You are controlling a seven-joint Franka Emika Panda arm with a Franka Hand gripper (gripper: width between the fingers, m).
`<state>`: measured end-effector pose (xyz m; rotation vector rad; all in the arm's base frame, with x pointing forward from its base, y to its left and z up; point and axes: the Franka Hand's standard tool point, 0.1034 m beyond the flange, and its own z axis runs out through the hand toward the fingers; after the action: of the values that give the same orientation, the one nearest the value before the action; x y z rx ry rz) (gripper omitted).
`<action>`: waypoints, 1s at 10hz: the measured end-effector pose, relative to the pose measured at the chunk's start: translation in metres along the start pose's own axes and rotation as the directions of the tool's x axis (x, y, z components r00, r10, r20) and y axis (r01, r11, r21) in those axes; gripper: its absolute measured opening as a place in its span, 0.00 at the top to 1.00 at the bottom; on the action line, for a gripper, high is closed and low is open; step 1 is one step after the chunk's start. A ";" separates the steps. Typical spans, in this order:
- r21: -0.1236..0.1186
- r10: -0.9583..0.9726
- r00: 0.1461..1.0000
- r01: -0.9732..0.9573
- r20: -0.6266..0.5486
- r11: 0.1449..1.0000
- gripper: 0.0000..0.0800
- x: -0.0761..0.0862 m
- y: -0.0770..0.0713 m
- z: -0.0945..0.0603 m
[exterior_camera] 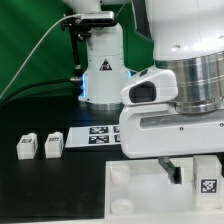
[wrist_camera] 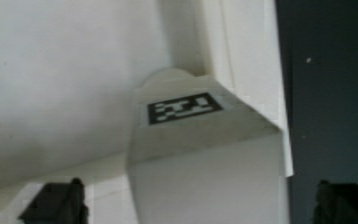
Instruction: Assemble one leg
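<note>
A leg [wrist_camera: 194, 150], a white block with a black-and-white tag, stands between my gripper's [wrist_camera: 199, 200] two dark fingertips [wrist_camera: 55, 200]. There is a gap on each side, so the gripper is open and not touching it. In the exterior view this leg [exterior_camera: 207, 180] stands at the right corner of the large white panel [exterior_camera: 140, 195], under my gripper [exterior_camera: 192, 172]. Two more legs [exterior_camera: 25, 147] [exterior_camera: 52, 145] lie on the black table at the exterior view's left. The panel also shows in the wrist view [wrist_camera: 69, 80], beside the leg.
The marker board [exterior_camera: 95, 133] lies flat behind the panel. A white robot base [exterior_camera: 103, 65] with a blue light stands at the back. The arm's bulky wrist [exterior_camera: 185, 95] hides the right part of the scene.
</note>
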<state>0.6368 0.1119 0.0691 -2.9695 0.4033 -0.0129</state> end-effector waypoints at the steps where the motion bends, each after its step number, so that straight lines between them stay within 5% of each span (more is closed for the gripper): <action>1: 0.002 0.029 1.000 -0.029 0.001 1.000 0.20 0.000 0.000 0.000; 3: 0.001 0.249 0.968 -0.249 0.000 0.968 0.61 0.000 0.001 0.000; 7: -0.009 0.514 0.858 -0.514 -0.007 0.858 0.61 0.003 0.010 0.000; 9: -0.005 0.678 0.735 -0.678 -0.005 0.735 0.64 0.003 0.013 0.001; 10: -0.006 0.685 0.729 -0.685 -0.009 0.729 0.86 0.004 0.016 0.001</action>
<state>0.6367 0.0959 0.0663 -2.6258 1.4767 0.0610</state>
